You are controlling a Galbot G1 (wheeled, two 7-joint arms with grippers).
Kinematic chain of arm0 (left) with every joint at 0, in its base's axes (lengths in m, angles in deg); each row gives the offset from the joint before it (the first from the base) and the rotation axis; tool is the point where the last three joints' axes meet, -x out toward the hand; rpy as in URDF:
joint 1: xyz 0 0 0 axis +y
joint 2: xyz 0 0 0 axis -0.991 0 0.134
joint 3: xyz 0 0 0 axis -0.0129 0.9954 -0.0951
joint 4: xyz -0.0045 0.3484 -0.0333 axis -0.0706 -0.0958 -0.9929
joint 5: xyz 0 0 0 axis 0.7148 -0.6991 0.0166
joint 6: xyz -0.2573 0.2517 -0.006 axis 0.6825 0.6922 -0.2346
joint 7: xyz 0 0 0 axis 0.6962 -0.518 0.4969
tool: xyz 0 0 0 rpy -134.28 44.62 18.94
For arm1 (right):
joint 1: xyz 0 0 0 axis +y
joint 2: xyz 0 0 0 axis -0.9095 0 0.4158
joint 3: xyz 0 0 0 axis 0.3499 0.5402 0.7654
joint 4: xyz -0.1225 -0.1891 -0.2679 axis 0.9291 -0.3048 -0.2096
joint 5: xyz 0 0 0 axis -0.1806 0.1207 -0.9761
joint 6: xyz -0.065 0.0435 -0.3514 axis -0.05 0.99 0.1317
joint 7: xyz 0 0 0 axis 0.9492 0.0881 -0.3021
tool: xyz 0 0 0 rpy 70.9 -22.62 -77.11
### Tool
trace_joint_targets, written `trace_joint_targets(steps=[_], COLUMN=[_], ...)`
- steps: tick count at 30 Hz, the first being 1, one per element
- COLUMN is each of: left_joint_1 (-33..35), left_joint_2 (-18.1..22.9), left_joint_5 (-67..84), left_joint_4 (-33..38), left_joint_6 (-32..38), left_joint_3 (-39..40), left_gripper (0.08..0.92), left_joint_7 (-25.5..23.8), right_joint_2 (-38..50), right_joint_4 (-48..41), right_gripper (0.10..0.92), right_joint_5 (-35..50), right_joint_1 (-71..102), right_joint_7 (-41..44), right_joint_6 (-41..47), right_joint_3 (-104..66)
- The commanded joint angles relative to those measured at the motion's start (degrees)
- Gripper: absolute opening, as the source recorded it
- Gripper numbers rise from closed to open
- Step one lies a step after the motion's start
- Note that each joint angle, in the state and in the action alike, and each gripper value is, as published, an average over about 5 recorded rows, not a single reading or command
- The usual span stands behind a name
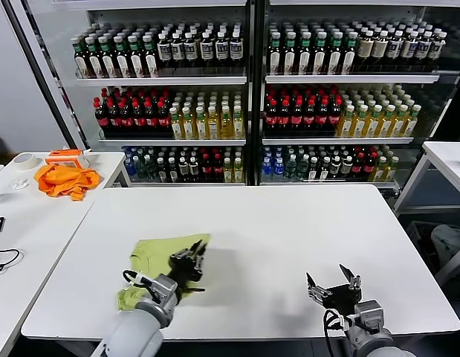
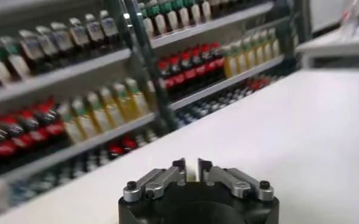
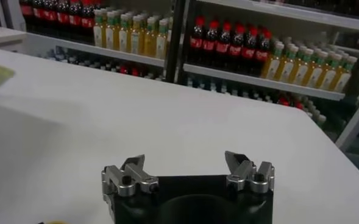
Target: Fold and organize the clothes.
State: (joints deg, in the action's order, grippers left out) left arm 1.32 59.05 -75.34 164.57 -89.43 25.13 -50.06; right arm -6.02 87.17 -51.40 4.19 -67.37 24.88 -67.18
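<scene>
My left gripper [image 1: 198, 255] hangs over the right edge of the T-shirt [image 1: 157, 256], fingers drawn nearly together with only a sliver of gap — whether any cloth is pinched between them I cannot tell. The T-shirt lies flat on the near-left part of the white table [image 1: 289, 230]. My right gripper [image 1: 334, 281] hovers at the near-right of the table, well apart from the T-shirt, jaws spread wide and holding nothing. On the side table [image 1: 36, 216] to the far left lies an orange cloth [image 1: 65, 180]; shelves [image 1: 244, 82] of bottles stand beyond.
</scene>
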Motion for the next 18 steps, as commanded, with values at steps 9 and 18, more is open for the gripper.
trace_joint_targets(steps=[9,18], left_joint_1=[1.8,10.8], left_joint_2=[-5.6,-9.5], left_joint_5=[15.1,9.6], left_joint_4=[8.5,6.7], left_joint_6=[8.9,13.7], left_joint_3=[-8.5,-27.9], left_gripper=[0.492,0.75], left_joint_7=[-2.9,-4.3], right_joint_2=[-1.1,-7.9], right_joint_4=[-4.8,-14.5], right_gripper=[0.823,0.823], right_joint_5=[6.5,24.1], right_joint_1=[-10.1,-24.8], right_joint_7=[0.2,-1.8], right_joint_6=[0.4,0.5], right_joint_3=[10.5,27.9])
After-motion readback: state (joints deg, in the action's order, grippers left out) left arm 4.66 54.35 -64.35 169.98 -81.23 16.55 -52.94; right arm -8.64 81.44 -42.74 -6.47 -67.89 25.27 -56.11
